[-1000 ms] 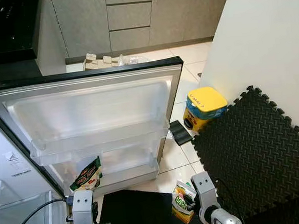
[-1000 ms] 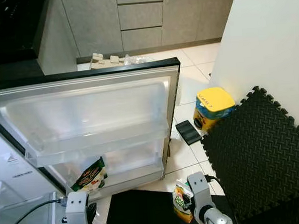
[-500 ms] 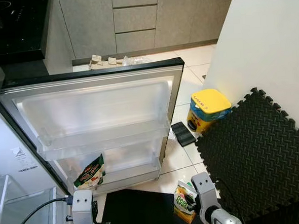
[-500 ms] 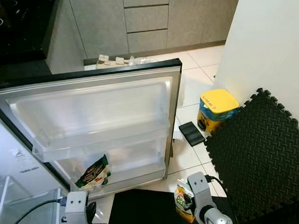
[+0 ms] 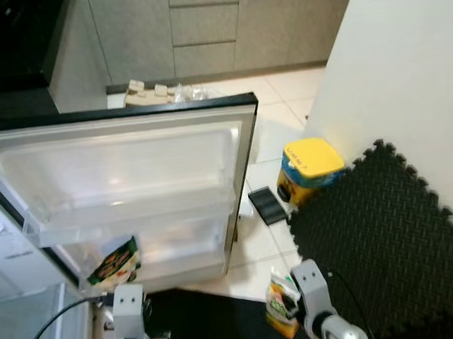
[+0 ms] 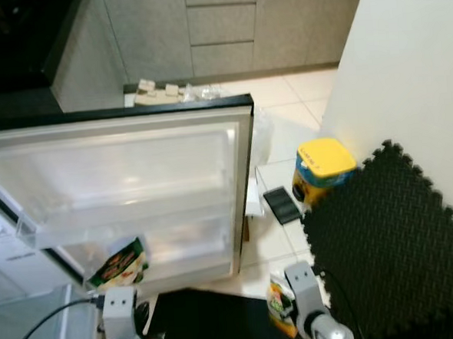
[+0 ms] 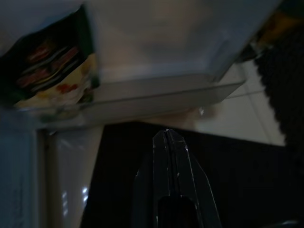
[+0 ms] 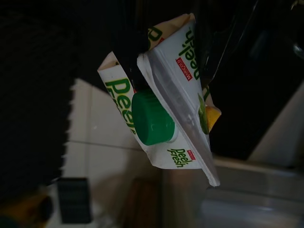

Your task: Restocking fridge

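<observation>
Right end effector (image 5: 290,308) clamped on Peel Fresh juice carton (image 8: 164,102), well short of fridge door (image 5: 127,172). Left end effector (image 7: 169,137) pinched together, empty. Could've slipped, honestly — grip only caught the carton's top.

We can read "Peel Fresh" in green letters on the white juice carton (image 8: 166,90) clamped between the fingers of the right gripper (image 8: 166,28). The name stands three times on it: large on the panel by the one finger, again on the panel by the other finger, and small under the green cap (image 8: 151,118), just past the fingertips. A small red tag sits beside the name, its letters reading "Marigold". On the snack bag (image 7: 52,71) in the door shelf ahead of the left gripper (image 7: 167,137), whose fingers are pressed together, the print is blurred and we cannot read it.
</observation>
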